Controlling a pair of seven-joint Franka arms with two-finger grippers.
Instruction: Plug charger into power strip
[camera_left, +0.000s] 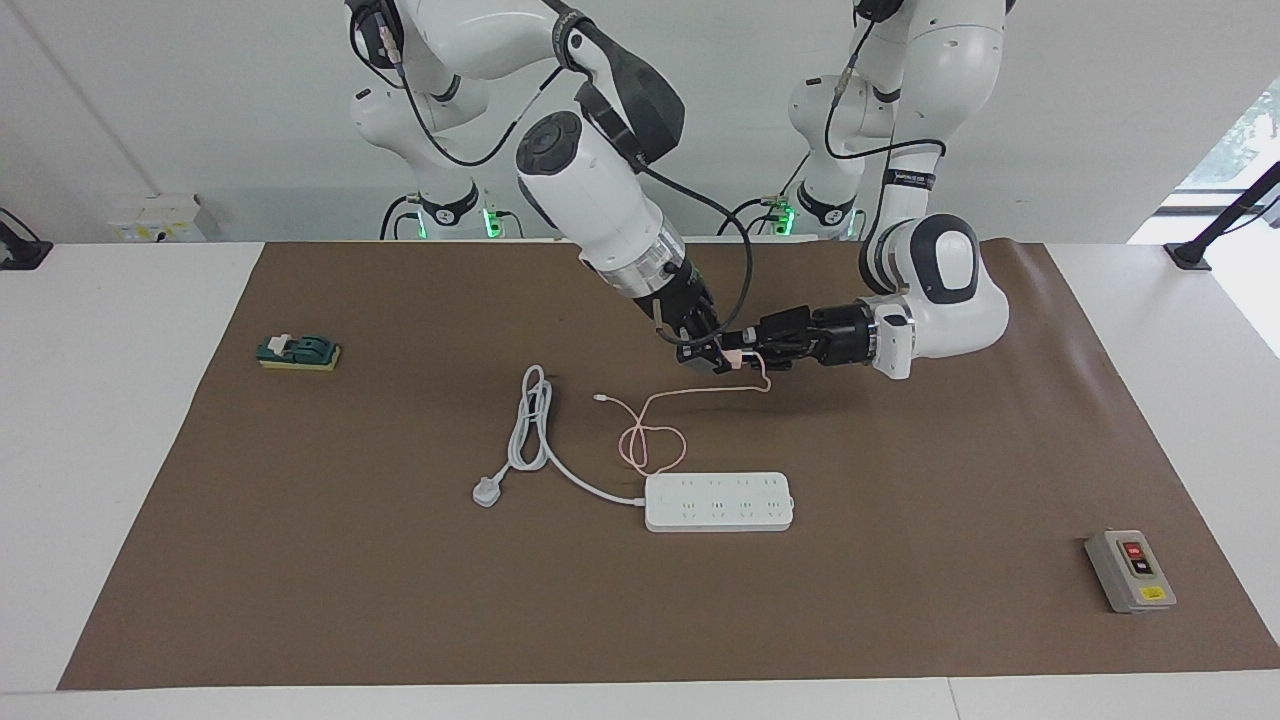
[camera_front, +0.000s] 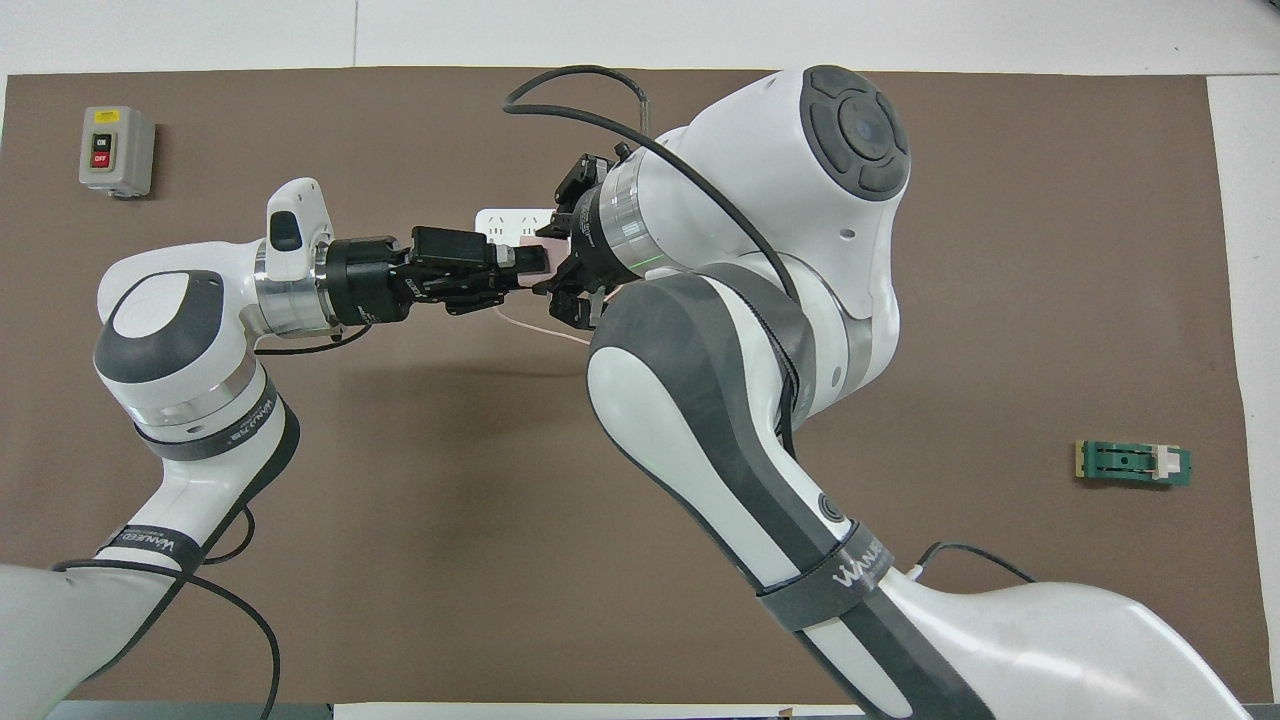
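Above the middle of the brown mat (camera_left: 900, 480), both arms are meeting in the air over the charger (camera_left: 736, 352), a small pale-pink cube. The right end effector (camera_left: 716, 358), coming down at a slant from the right arm's base, is gripping the charger with its fingers closed on it. The left end effector (camera_left: 742, 350), reaching in level from the left arm's side, is also clamping its fingers onto the same pink cube, so the two end effectors are pinching it together, tip to tip. In the overhead view the left end effector (camera_front: 528, 262) and the right end effector (camera_front: 552, 285) are meeting over the mat, and the charger itself is mostly hidden between them.

The charger's thin pink cable (camera_left: 655, 435) is hanging down from the cube, trailing onto the mat and curling into a loop just beside the power strip (camera_left: 718, 502). The power strip is lying flat on the surface, farther from the robots than the raised charger, with its thick white cord (camera_left: 535, 425) running off toward the right arm's end and finishing in a grey-white plug (camera_left: 487, 491).

A green switch block (camera_left: 298, 352) is sitting near the right arm's end of the mat, and a grey button box (camera_left: 1129, 570) is resting near the left arm's end.
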